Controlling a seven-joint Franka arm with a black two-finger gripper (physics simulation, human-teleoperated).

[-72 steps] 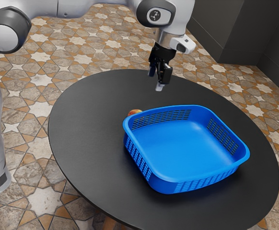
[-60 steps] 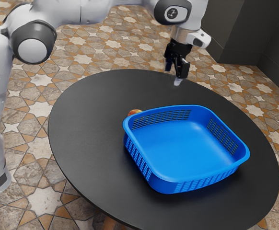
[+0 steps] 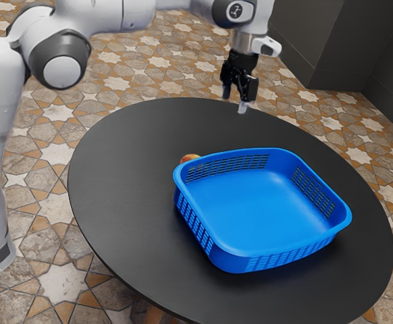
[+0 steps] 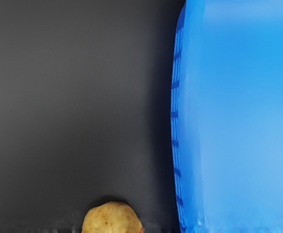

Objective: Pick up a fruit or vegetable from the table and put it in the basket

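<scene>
The dark worktop [image 3: 119,155] spreads below your raised claw [image 3: 235,101], its fingers apart. Lower than the claw, near the basket [image 3: 260,260], lies the potato [image 4: 112,218]; an off-centre descent could snag the rim or roll it away. It looks yellow-brown, rounded, faintly mottled.

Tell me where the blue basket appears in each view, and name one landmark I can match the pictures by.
Exterior view: the blue basket shows whole, a little toward the exterior view's right from the picture's middle.
Wrist view: it is partly in the picture, cut off by the picture's edges, its slotted wall beside a tan, rounded food item.
Shared landmark: the dark tabletop next to the basket.
</scene>
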